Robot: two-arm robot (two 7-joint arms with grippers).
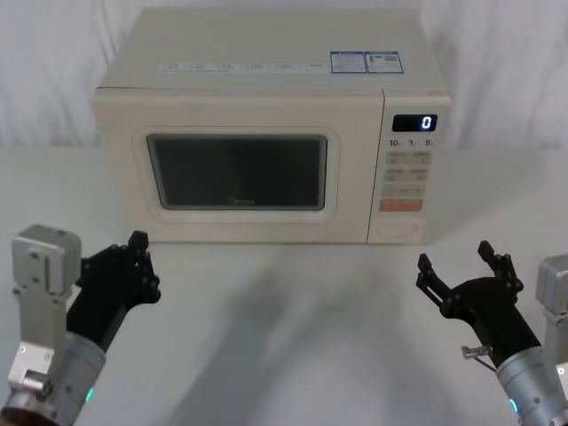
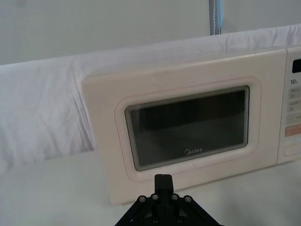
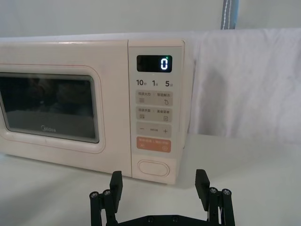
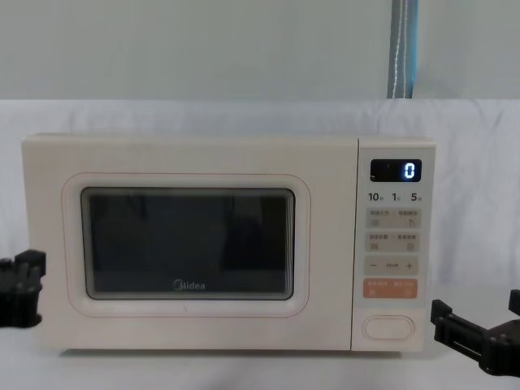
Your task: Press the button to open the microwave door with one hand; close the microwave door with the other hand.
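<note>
Door (image 4: 187, 244) shut, button (image 4: 388, 327) untouched; left gripper (image 1: 133, 266) fingers closed, right gripper (image 1: 457, 266) fingers spread, both above bench (image 1: 284, 337).

One microwave (image 1: 266, 133), one microwave door (image 1: 240, 173) with single dark window (image 1: 238, 171). One digital display (image 1: 414, 122). One wide oval button (image 1: 398, 228), one orange rectangular key (image 1: 400, 205). Small cream keys: too small to count surely. Two black grippers: left gripper (image 1: 133, 266), right gripper (image 1: 457, 262). Two labels atop casing.
</note>
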